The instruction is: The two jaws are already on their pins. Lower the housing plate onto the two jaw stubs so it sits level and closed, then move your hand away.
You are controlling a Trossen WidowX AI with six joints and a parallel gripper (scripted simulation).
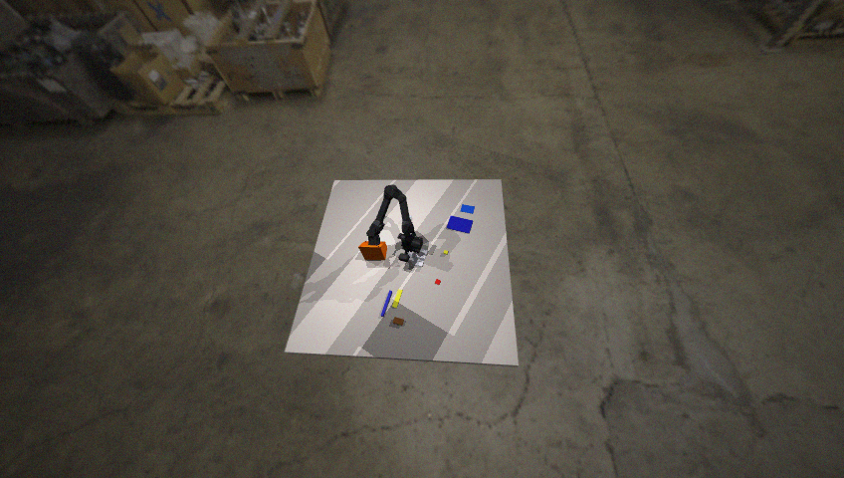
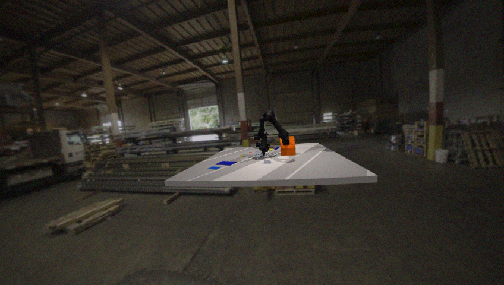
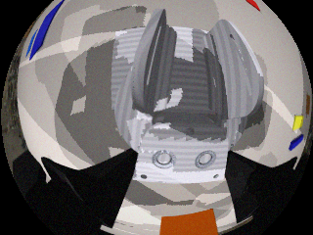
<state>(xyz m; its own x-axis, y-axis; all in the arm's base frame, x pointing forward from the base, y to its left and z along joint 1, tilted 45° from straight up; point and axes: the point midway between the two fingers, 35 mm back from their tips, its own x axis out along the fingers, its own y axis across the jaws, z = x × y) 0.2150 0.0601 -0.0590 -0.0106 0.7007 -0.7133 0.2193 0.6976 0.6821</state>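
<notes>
Op, your end effector is open wide, approx. most of its range, w/ its fingers closed on the grey housing plate; in your wrist view that plate shows two round rings, w/ two curved grey jaw pieces standing just beyond; you can't tell if it's fully seated or level; your orange base block is nearby on the table.
</notes>
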